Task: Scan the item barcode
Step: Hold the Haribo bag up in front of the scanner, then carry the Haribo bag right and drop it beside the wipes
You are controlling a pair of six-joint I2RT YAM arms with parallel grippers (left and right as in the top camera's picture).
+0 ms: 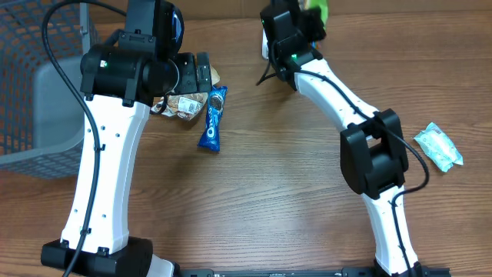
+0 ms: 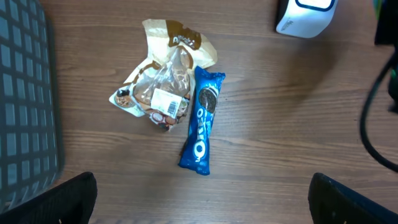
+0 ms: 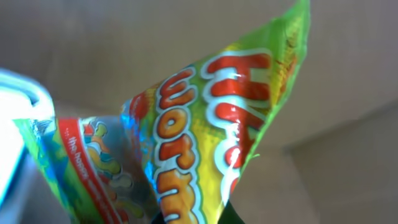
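Note:
My right gripper [image 1: 307, 19] is at the far middle of the table, shut on a green and yellow gummy worms bag [image 3: 205, 124]. In the right wrist view the bag fills the frame and rises from the pinched jaws at the bottom edge. The bag's green corner [image 1: 317, 9] shows overhead. A white scanner [image 2: 305, 15] stands just left of that gripper, and its white edge [image 3: 15, 112] is next to the bag. A barcode is visible on the cookie bag. My left gripper [image 2: 202, 208] hangs open and empty above a blue Oreo pack [image 2: 202, 121] and a clear cookie bag [image 2: 163, 87].
A grey mesh basket [image 1: 38, 85] stands at the left edge of the table. A teal packet [image 1: 438, 146] lies at the right. A black cable [image 1: 265, 75] trails from my right gripper. Bare wood spans the near half.

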